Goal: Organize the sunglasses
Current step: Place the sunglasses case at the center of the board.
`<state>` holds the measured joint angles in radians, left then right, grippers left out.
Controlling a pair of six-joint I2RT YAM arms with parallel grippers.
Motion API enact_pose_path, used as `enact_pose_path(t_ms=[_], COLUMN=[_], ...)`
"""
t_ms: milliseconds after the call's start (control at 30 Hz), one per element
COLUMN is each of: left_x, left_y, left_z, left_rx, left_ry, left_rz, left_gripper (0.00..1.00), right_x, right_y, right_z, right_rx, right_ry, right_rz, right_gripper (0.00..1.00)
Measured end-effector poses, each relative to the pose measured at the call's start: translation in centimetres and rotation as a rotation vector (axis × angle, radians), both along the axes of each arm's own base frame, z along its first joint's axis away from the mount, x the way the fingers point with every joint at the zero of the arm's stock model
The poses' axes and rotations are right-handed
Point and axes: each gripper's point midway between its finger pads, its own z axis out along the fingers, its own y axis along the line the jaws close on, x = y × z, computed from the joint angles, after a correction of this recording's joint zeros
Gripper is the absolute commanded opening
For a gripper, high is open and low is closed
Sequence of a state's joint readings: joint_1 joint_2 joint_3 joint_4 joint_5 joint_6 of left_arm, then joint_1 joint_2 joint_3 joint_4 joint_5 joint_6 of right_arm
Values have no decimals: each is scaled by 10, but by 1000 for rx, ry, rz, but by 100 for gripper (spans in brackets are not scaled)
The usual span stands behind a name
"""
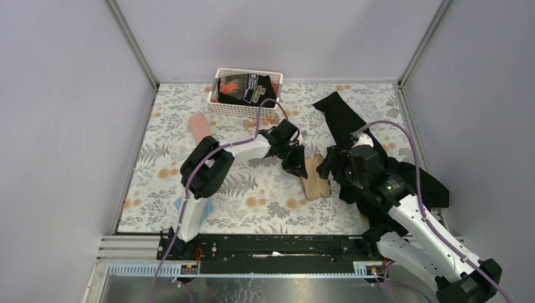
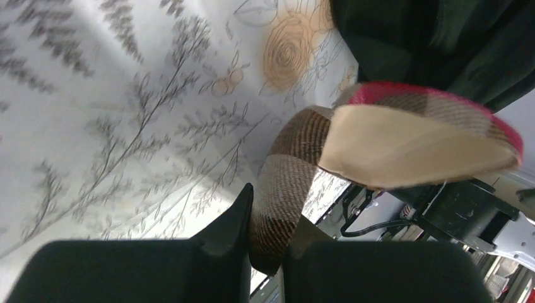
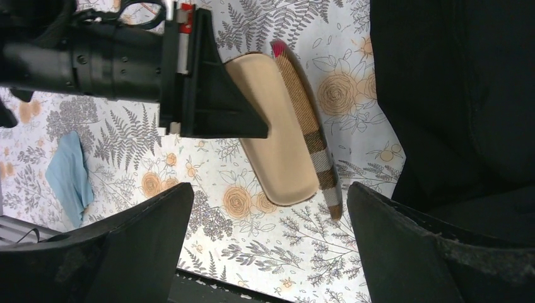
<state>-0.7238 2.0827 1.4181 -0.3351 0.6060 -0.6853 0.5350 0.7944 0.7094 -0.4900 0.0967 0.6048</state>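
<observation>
The plaid case lies open in the middle of the table, its beige inside facing up and empty. My left gripper is shut on the case's plaid flap, which stands between its fingers. My right gripper is open and empty, hovering just right of the case; in its wrist view the case's near end sits between its wide-apart fingers. A pair of orange-lensed sunglasses shows just in front of the white basket.
A pink case lies at the left. A white basket with dark packets stands at the back. A black cloth covers the right side. A light-blue cloth lies near the left arm's base.
</observation>
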Motion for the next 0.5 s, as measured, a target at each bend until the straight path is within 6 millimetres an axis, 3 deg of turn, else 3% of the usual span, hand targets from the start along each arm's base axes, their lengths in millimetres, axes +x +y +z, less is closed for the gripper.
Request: enact_pose_path(t_ms=[67,133,233,300,500], left_x=[3,7,16,20,41], left_y=[-9,-19,-27,-29,-27], left_z=[-6,-9,-11,-9,14], left_rx=[3,-3,-4,4,53], left_ry=[7,11,-3,-16,-109], left_rz=[-18,-36,-51,-56,-37], left_gripper=[6,35,65,95,99], right_x=[1,2,4,6,13], right_y=[0,-1,-2,-2,-3], right_z=[-2,-4,-4,-1,14], right_rx=[-8,-20,-34,-38,-38], right_ry=[4,8,11,5,-37], right_rz=[2,-2,-5,-3,-17], right_gripper=[100,100,100,100,100])
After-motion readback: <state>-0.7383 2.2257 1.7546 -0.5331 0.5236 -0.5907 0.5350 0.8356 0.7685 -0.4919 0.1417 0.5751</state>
